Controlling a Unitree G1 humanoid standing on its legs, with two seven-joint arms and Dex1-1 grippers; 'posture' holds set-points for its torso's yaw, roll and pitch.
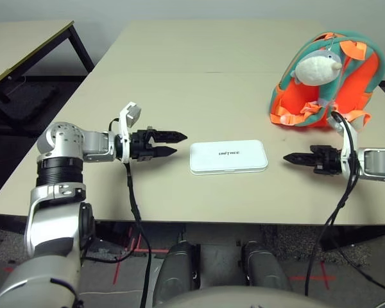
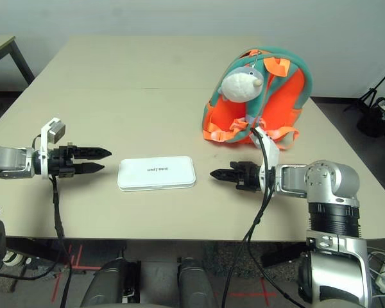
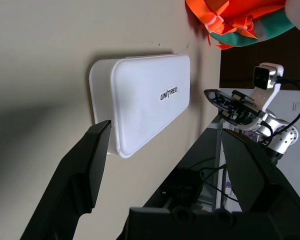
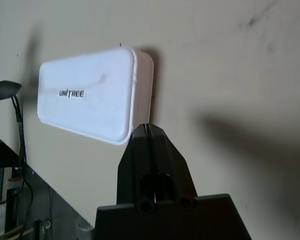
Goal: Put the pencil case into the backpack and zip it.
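The flat white pencil case (image 1: 228, 156) with "UNITREE" lettering lies near the table's front edge, between my two grippers. My left gripper (image 1: 180, 144) hovers just left of the case, fingers open, nothing between them. On the other side my right gripper (image 1: 287, 157) points at the case's right end with a small gap, fingers pressed shut and empty. The orange backpack (image 1: 354, 82) with teal trim stands at the back right, a grey-white plush dolphin (image 1: 317, 68) hanging on its front. In the right wrist view the case (image 4: 87, 100) lies just beyond my shut fingertips (image 4: 148, 129).
The beige table (image 1: 179, 70) stretches back and left of the case as bare surface. A second table (image 1: 25, 45) with a dark frame stands at the far left. Black cables (image 1: 133, 192) hang from both wrists over the front edge.
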